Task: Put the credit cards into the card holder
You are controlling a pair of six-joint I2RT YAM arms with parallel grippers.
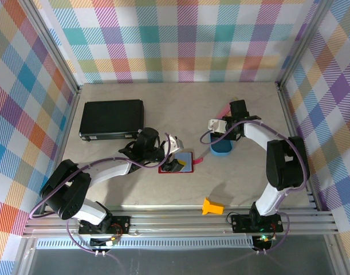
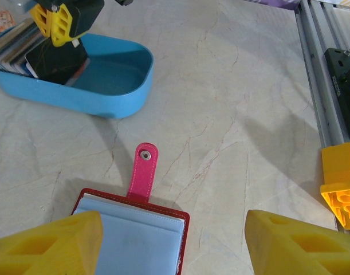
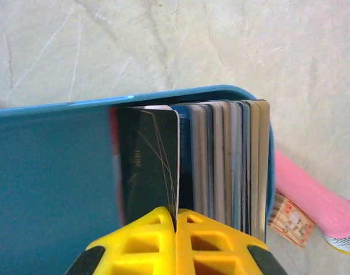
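Right claw [image 3: 176,220] is pinched tight on a black card [image 3: 146,166] standing in the blue tray [image 3: 48,189], right of centre from overhead, beside the other cards [image 3: 232,160]. Left claw [image 2: 175,246] hangs spread wide over the open red wallet [image 2: 134,229], mid-frame.

Three cameras, each placed by the blue tray [image 1: 223,150].

The top external camera sits high above the near edge of the table [image 1: 180,109], far from the tray, and looks down and forward over the whole surface; the tray is small, right of centre. The left wrist camera rides low over the card holder [image 2: 129,229] and faces past the left gripper [image 2: 173,243] across the table toward the tray, which lies near, at upper left. The right wrist camera hangs directly over the tray, very close, and points down past the right gripper [image 3: 176,226] onto the credit cards [image 3: 220,160] standing at the tray's end. All three views share the tray and its cards.
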